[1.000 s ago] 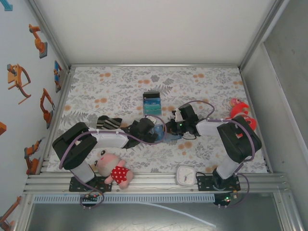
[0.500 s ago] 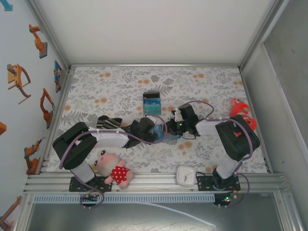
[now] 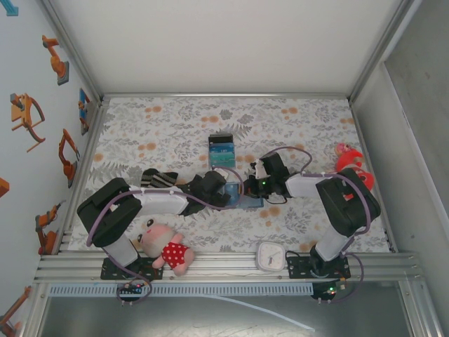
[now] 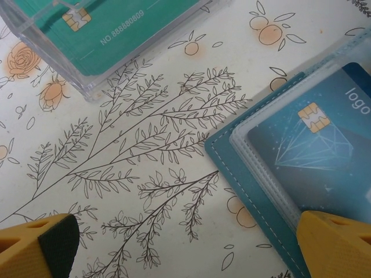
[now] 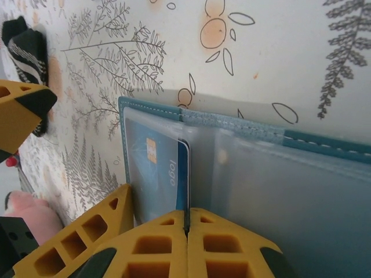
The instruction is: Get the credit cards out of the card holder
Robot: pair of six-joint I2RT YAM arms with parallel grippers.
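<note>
Two yellow fingers of the right gripper [image 5: 187, 243] were pressed flat together, with no gap left between them, over the middle of the card holder [image 5: 290, 197]. The holder was laid open on the floral cloth [image 3: 175, 126] near the table's middle, between the two arms. A dark blue credit card [image 5: 159, 174] with a gold chip was seen inside a clear, glossy plastic sleeve. Its long edge ran straight into the seam of the closed fingers, though whether it was pinched could not be told.

The left gripper [image 4: 185, 249] was spread wide, its blocky fingertips [image 4: 336, 246] set to either side of the holder's stitched, steel-blue corner. A strip of bare cloth was left between that corner and a clear hard-walled box [image 4: 58, 63], in which a teal credit card [image 4: 116, 29] was lying flat.

A striped sock [image 3: 158, 177] was bunched just beyond the left arm. A soft doll [image 3: 167, 247] and a white round clock [image 3: 269, 256] were placed at the near edge, and a red toy [image 3: 351, 165] at the right. A wide stretch of cloth was seen beyond the box.
</note>
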